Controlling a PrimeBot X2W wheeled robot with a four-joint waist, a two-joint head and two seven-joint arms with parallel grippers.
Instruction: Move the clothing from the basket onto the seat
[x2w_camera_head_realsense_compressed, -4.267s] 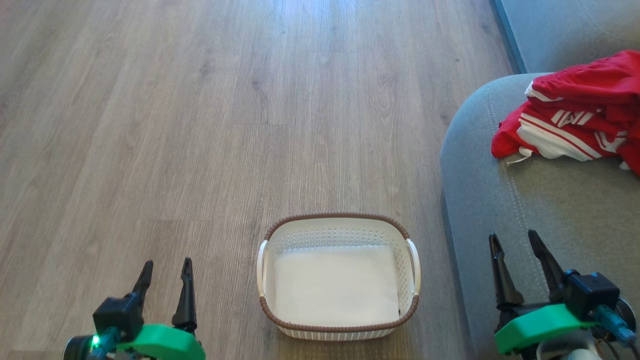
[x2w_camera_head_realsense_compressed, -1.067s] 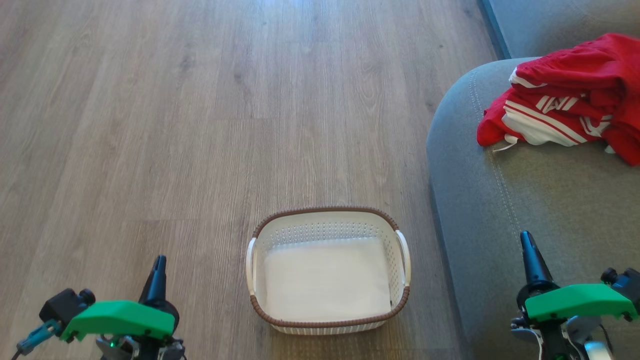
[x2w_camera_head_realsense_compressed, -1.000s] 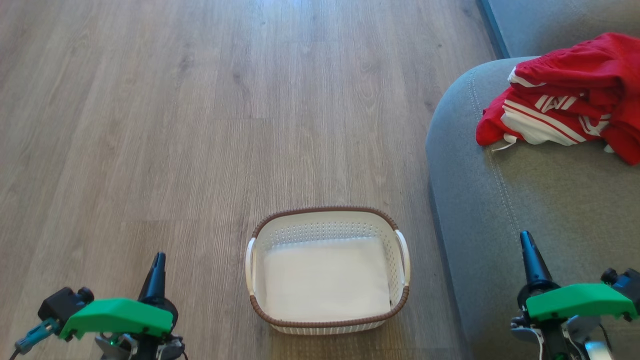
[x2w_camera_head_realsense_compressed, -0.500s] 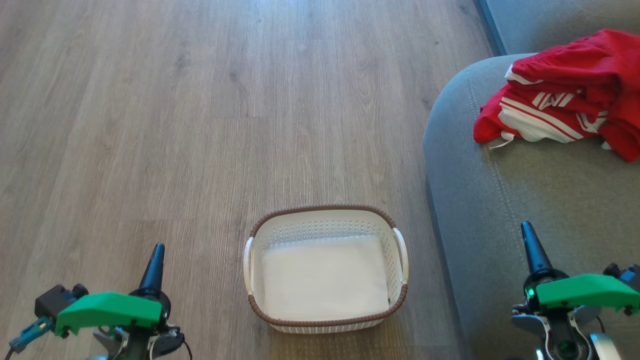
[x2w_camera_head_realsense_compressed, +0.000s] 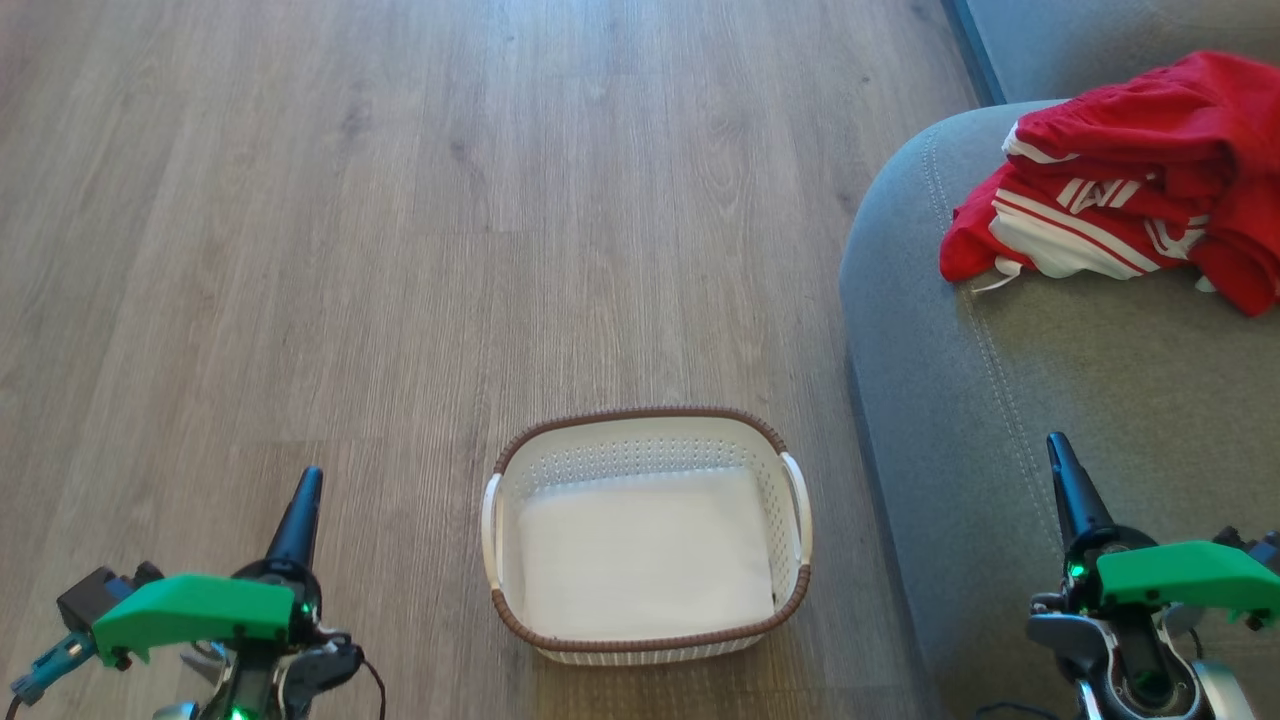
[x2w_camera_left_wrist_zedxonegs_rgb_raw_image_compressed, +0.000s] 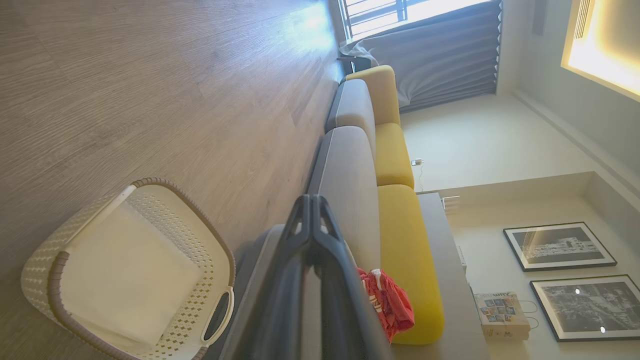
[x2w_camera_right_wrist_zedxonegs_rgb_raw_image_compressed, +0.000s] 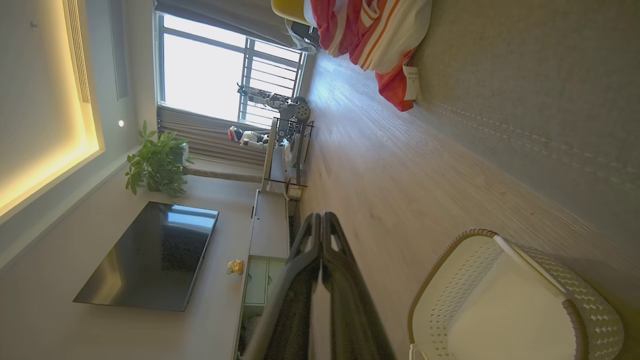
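Hanging low at the near edge, the left gripper (x2w_camera_head_realsense_compressed: 308, 490) has its two fingers pressed flat together with nothing between them; the left wrist view shows the tips meeting in a single point. Same story on the other side: the right gripper (x2w_camera_head_realsense_compressed: 1062, 465) is pinched closed and empty, poised over the near part of the seat (x2w_camera_head_realsense_compressed: 1100, 400). Between the two, on the floor (x2w_camera_head_realsense_compressed: 400, 250), sits the basket (x2w_camera_head_realsense_compressed: 640, 412), and look inside: just the flat white liner (x2w_camera_head_realsense_compressed: 645, 550) on the bottom, not a scrap of red. Further out and to the right, there's the clothing (x2w_camera_head_realsense_compressed: 1120, 200), a crumpled red heap with white stripes. It lies on the seat near its rounded far corner, well apart from the basket. So by my read the job is still to be done: basket empty, clothing on the seat, both arms off the load. What's left looks like more than parking the arms. I can see clothing that still wants moving.
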